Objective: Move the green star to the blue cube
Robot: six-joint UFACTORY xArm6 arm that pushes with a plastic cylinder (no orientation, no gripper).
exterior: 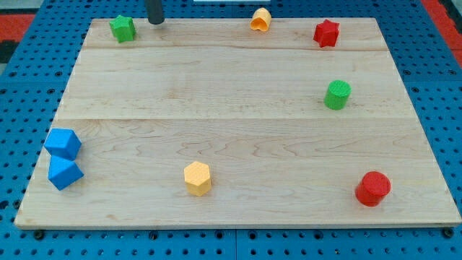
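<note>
Now my tip (155,22) sits just right of the green star (123,28).

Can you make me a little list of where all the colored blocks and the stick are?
my tip: top edge, just right of green star, apart
green star: top left corner
blue blocks: two at left edge, above
orange block: top edge
red star: top right
green cylinder: right
yellow hexagon block: bottom middle
red cylinder: bottom right

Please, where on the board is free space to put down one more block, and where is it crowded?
The middle is bare, bordered by the green star and my tip above, the green cylinder at the view's right, and the yellow hexagon below. Crowded: the lower left edge, where two blue blocks touch.
</note>
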